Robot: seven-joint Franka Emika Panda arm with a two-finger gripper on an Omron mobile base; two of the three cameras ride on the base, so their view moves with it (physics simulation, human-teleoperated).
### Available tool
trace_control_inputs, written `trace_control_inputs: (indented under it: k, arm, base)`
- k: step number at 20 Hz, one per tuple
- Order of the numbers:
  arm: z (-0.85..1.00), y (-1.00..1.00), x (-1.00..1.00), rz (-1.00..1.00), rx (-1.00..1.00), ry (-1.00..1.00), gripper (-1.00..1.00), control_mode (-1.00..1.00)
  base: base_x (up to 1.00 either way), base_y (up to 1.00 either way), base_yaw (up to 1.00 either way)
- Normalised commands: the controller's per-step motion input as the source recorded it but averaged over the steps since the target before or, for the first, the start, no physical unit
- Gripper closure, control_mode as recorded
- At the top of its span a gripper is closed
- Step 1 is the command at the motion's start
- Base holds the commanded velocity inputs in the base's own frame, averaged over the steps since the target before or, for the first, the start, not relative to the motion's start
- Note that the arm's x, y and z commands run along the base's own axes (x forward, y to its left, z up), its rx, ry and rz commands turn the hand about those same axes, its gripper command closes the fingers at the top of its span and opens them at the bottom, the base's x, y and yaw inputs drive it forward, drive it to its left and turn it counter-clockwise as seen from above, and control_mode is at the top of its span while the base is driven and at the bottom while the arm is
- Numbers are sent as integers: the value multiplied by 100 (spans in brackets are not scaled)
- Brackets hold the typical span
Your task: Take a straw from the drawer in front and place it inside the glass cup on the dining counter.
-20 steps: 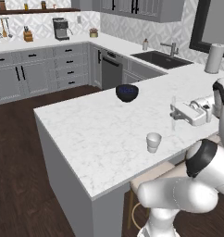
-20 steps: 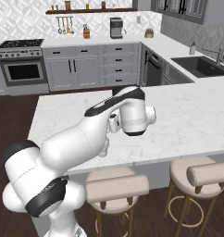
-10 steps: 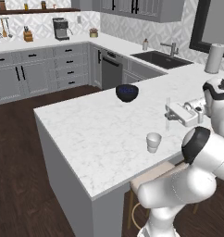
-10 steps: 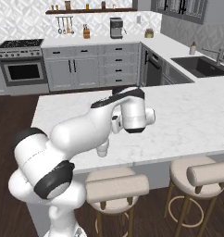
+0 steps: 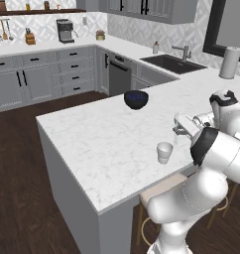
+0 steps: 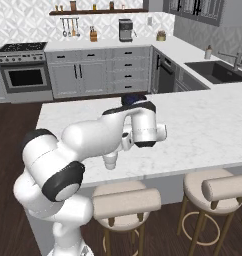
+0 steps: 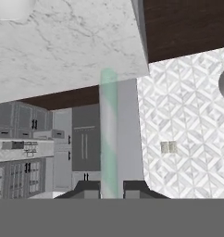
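— What has changed over the dining counter [image 5: 107, 144]?
— The arm has been swung nearer the glass cup [image 5: 164, 152]; delivery is judged close.
— And the gripper [image 7: 109, 189]?
— It is held above and a little to the right of the cup, closed narrowly on the straw [image 7: 108, 134].

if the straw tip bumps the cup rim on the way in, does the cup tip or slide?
Probably slides or tips easily: the cup is small, thin-looking, apparently empty, on smooth marble counter. The straw, pinched between the fingertips, looks straight, so likely stiff enough to pass on a nudge.
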Motion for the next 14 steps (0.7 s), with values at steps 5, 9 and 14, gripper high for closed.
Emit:
trace_control_inputs:
  k: [5,9,14]
  arm:
    - [-9,0,28,0,0,0,100,-100]
    - [-16,0,27,0,0,0,100,-100]
    - [-38,0,22,0,0,0,100,-100]
  base:
    - [0,0,0]
    - [0,0,0]
    - [0,0,0]
